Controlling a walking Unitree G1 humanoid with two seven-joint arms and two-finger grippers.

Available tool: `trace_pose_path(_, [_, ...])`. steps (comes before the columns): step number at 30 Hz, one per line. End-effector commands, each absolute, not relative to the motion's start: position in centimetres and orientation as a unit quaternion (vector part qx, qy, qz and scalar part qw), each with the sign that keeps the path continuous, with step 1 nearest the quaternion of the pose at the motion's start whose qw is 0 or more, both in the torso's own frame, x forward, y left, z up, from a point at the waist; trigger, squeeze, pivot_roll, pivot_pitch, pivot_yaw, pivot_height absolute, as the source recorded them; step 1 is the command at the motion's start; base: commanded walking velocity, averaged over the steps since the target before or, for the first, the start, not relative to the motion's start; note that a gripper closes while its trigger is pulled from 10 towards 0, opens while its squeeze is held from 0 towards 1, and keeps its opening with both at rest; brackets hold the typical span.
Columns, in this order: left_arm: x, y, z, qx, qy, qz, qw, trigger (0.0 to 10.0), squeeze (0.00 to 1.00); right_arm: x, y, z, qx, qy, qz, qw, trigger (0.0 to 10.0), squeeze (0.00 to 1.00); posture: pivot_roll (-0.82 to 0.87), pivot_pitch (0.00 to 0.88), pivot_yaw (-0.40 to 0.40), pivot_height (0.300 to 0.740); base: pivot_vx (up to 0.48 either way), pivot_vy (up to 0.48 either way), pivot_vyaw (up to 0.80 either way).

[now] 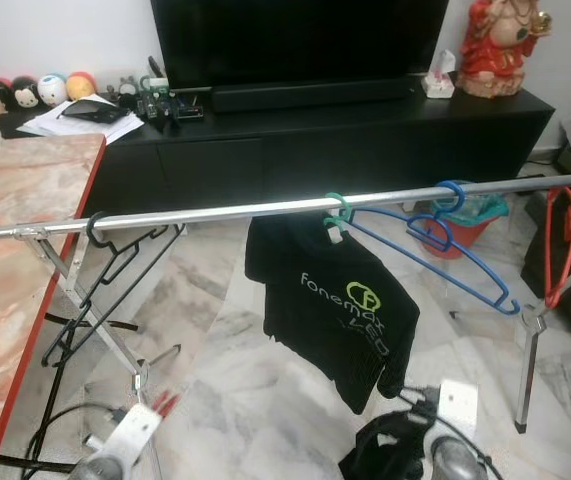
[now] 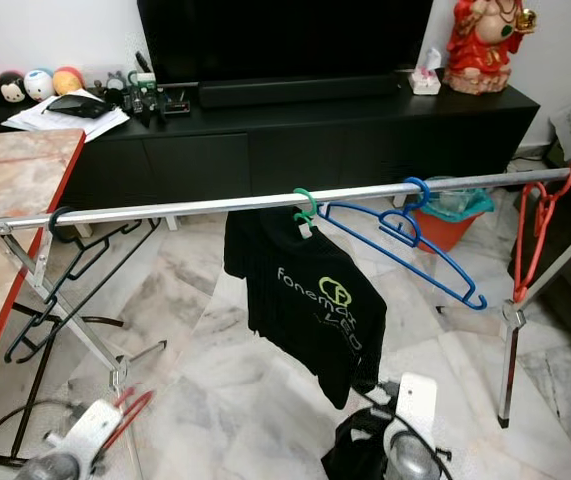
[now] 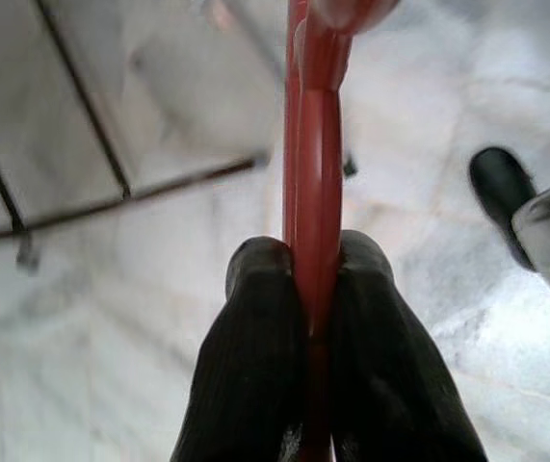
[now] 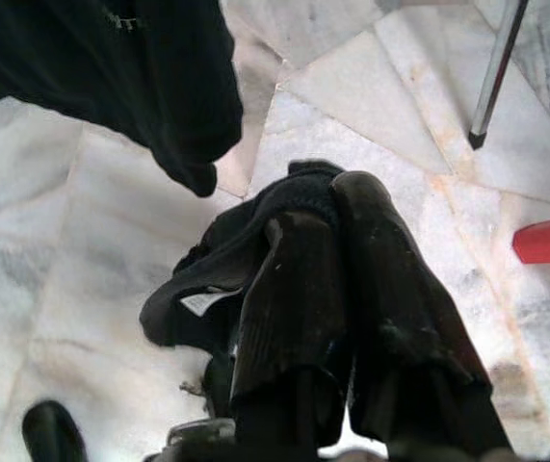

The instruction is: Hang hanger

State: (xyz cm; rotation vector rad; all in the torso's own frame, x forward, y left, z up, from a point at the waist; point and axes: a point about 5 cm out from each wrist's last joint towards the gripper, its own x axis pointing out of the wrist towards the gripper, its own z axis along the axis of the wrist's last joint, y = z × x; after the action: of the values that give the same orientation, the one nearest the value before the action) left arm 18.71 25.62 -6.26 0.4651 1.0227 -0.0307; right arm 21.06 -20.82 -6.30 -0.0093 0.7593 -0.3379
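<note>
A silver rail (image 1: 265,210) on folding legs runs across in front of me. From left to right it carries a black hanger (image 1: 100,245), a green hanger (image 1: 335,212) with a black printed T-shirt (image 1: 335,300), a blue hanger (image 1: 445,245) and a red hanger (image 1: 563,240) at the far right end. Low on my left, my left gripper (image 3: 308,255) is shut on the bar of another red hanger (image 3: 313,115), whose tip shows below the rail (image 2: 130,408). Low on my right, my right gripper (image 4: 327,202) is shut on a bunched black garment (image 4: 207,279) just above the marble floor.
A red-edged marble table (image 1: 25,220) stands close on the left. Behind the rail is a black TV cabinet (image 1: 365,140) with a TV, papers, small toys and a red statue (image 1: 500,45). A red bucket (image 1: 465,225) is on the floor, and black cables (image 1: 35,440) run to my grippers.
</note>
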Motion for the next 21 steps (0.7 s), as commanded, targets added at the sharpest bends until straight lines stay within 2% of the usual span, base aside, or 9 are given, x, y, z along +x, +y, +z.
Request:
trace_pose_path(1, [18.3,25.7,-6.5,0.206,0.487,0.005,0.849,10.0,0.00,21.5,-20.7,-6.1,-0.016,0.362,-0.150,0.920,10.0,0.00,0.00,0.000,-0.033,0.740,0.000,0.000,0.00])
trace_pose_path(4, [17.2,25.1,-7.5,0.172,0.503,0.040,0.846,10.0,0.00,22.1,-21.4,-5.5,-0.042,0.352,-0.126,0.926,10.0,0.00,0.05,0.000,-0.127,0.740,0.000,0.000,0.00])
trace_pose_path(5, [17.2,24.9,-7.5,0.168,0.502,0.042,0.847,10.0,0.00,22.3,-21.5,-5.4,-0.047,0.350,-0.121,0.928,10.0,0.00,0.06,0.000,-0.131,0.740,0.000,0.000,0.00])
trace_pose_path(13, [16.2,22.9,-8.6,0.142,0.511,0.040,0.847,10.0,0.00,22.7,-23.3,-4.6,-0.060,0.333,-0.133,0.931,10.0,0.00,-0.06,0.000,-0.039,0.740,0.000,0.000,0.00])
trace_pose_path(15, [15.5,22.3,-9.1,0.141,0.521,0.031,0.842,10.0,0.00,21.5,-24.1,-5.1,-0.053,0.343,-0.149,0.926,10.0,0.00,-0.14,0.000,0.017,0.740,0.000,0.000,0.00])
trace_pose_path(18, [15.2,22.1,-9.3,0.147,0.525,0.023,0.838,10.0,0.00,20.1,-24.8,-5.8,-0.047,0.359,-0.164,0.918,10.0,0.00,-0.16,0.000,0.042,0.740,0.000,0.000,0.00])
trace_pose_path(21, [16.3,22.1,-8.8,0.152,0.511,0.020,0.846,10.0,0.00,19.3,-24.4,-6.4,-0.045,0.375,-0.154,0.913,10.0,0.00,-0.18,0.000,0.043,0.740,0.000,0.000,0.00])
